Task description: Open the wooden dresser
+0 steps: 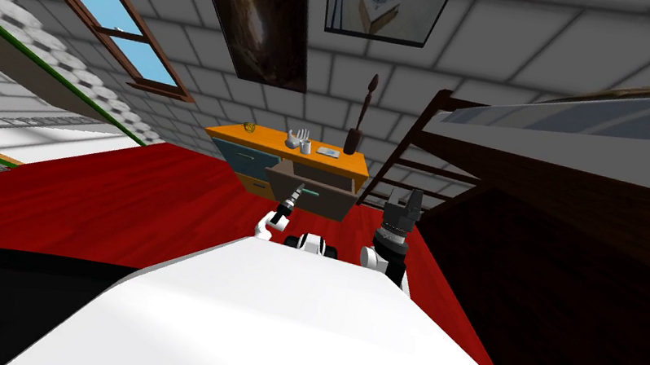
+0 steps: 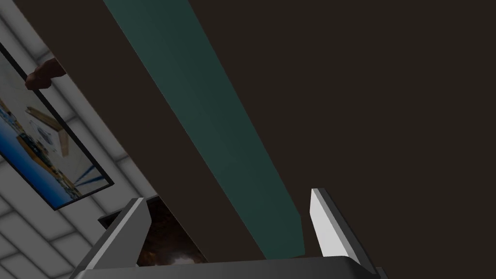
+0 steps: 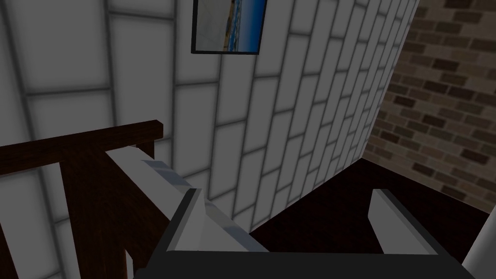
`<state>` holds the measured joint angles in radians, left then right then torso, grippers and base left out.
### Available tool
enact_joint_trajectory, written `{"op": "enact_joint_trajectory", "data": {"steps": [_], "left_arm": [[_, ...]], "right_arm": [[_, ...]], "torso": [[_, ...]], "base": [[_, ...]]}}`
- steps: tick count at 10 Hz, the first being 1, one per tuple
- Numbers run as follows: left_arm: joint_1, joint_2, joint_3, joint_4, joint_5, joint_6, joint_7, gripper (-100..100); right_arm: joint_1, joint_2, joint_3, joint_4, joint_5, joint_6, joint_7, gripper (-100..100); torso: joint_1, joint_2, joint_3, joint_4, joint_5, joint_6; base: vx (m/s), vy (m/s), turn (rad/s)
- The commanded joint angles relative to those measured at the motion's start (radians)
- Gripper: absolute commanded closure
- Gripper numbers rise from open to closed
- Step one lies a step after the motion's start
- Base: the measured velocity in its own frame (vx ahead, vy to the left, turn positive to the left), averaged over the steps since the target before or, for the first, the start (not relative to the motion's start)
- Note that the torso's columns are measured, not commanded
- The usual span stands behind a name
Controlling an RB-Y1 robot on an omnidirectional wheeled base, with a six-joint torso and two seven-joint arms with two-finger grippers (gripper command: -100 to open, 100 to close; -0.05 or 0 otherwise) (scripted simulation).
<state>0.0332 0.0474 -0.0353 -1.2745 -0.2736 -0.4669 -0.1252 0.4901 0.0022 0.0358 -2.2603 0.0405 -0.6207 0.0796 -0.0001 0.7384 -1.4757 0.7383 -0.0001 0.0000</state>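
Red flooring (image 1: 146,204) runs to a grey tiled wall (image 1: 448,81), where the low wooden dresser with an orange top and teal drawer fronts (image 1: 284,146) stands just beside a dark wooden bunk bed (image 1: 595,238). Its upper right drawer, a dark brown box (image 1: 310,198), juts partway out of the carcass, so the job looks begun but not finished. The left gripper (image 1: 293,197) is at that drawer's front. Seen from its wrist, the two grey fingers (image 2: 131,232) stand apart with the long teal bar handle (image 2: 203,121) running between them, neither blade pressing it. To do this step well, I'd say it should close squarely on the bar, nearer its middle than its end. Then it should draw straight back along the drawer's run without twisting, so nothing binds. The right gripper (image 1: 403,203) is held up near the bed, fingers apart and holding nothing.
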Motion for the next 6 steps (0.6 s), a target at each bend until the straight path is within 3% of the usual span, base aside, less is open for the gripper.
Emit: {"op": "enact_joint_trajectory", "data": {"steps": [1, 3, 4, 5, 6], "left_arm": [[-0.028, 0.003, -0.005, -0.038, -0.003, 0.068, 0.011, -100], [-0.051, 0.006, -0.008, -0.061, -0.004, 0.114, 0.02, -100], [-0.035, 0.007, -0.009, -0.05, -0.003, 0.102, 0.019, -100], [-0.035, 0.008, -0.009, -0.051, -0.003, 0.11, 0.021, 0], [-0.033, 0.007, -0.009, -0.049, -0.003, 0.111, 0.021, 0]], "right_arm": [[0.0, 0.0, 0.0, 0.0, 0.0, 0.0, 0.0, 0], [0.0, 0.0, 0.0, 0.0, 0.0, 0.0, 0.0, 0], [0.0, 0.0, 0.0, 0.0, 0.0, 0.0, 0.0, 0], [0.0, 0.0, 0.0, 0.0, 0.0, 0.0, 0.0, 0], [0.0, 0.0, 0.0, 0.0, 0.0, 0.0, 0.0, 0]], "torso": [[0.0, 0.0, 0.0, 0.0, 0.0, 0.0], [-0.001, 0.003, 0.002, 0.003, -0.001, 0.0], [-0.002, 0.005, 0.003, 0.006, -0.003, -0.001], [-0.002, 0.005, 0.003, 0.004, -0.002, -0.001], [-0.002, 0.003, 0.002, 0.003, -0.001, 0.0]], "base": [[-0.064, 0.003, -0.004], [-0.057, 0.004, -0.007], [-0.017, 0.002, -0.006], [0.0, 0.0, 0.0], [0.0, 0.0, 0.0]]}}
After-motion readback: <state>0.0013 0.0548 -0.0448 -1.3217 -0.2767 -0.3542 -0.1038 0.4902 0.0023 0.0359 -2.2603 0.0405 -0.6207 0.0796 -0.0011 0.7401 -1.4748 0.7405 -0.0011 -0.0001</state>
